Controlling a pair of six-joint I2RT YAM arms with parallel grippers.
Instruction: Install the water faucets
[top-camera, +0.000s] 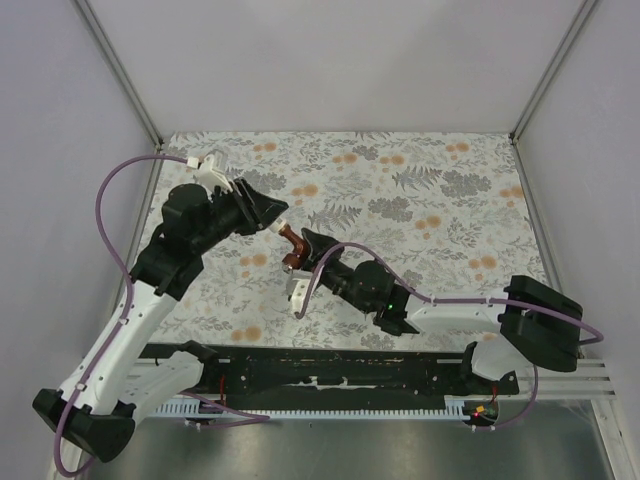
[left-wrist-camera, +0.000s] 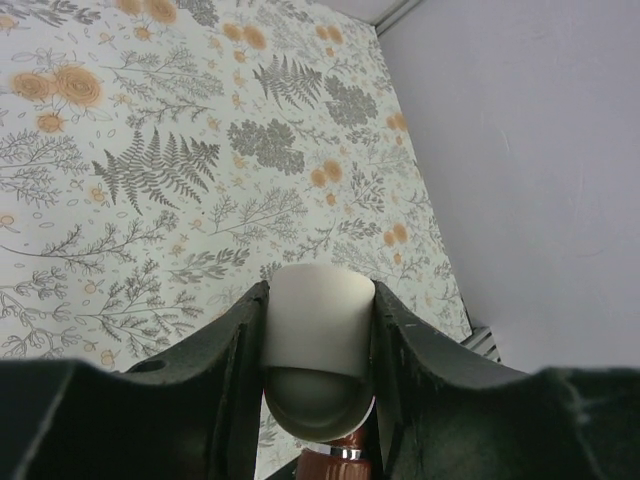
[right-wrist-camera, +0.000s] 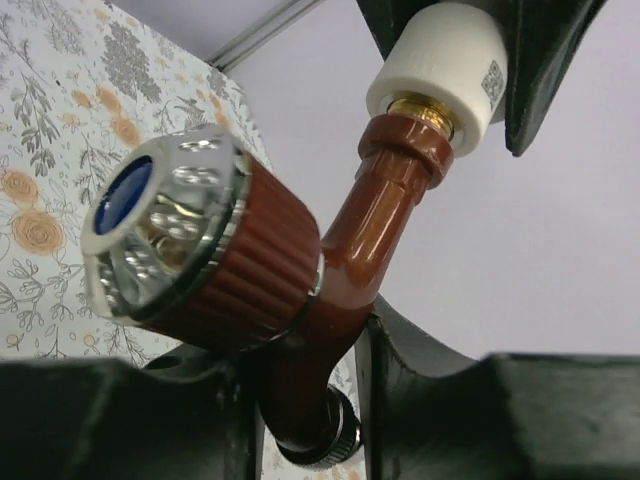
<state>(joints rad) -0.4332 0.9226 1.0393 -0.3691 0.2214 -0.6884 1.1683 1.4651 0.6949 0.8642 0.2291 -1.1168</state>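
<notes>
The water faucet (right-wrist-camera: 345, 245) is a dark red-brown tap with a ribbed knob (right-wrist-camera: 190, 250) that has a silvery, blue-centred cap. Its brass threaded end sits in the mouth of a white cylindrical pipe fitting (right-wrist-camera: 440, 70). My left gripper (left-wrist-camera: 320, 340) is shut on that fitting (left-wrist-camera: 320, 320), and the tap's neck (left-wrist-camera: 335, 465) shows just below it. My right gripper (right-wrist-camera: 310, 400) is shut on the tap's spout, both fingers against it. From above, the two grippers meet over the mid-left of the table around the faucet (top-camera: 292, 250), held off the surface.
A floral-patterned cloth (top-camera: 420, 200) covers the table. Pale walls with metal corner posts (top-camera: 120, 70) close in the left, back and right sides. A black rail (top-camera: 330, 375) with the arm bases runs along the near edge.
</notes>
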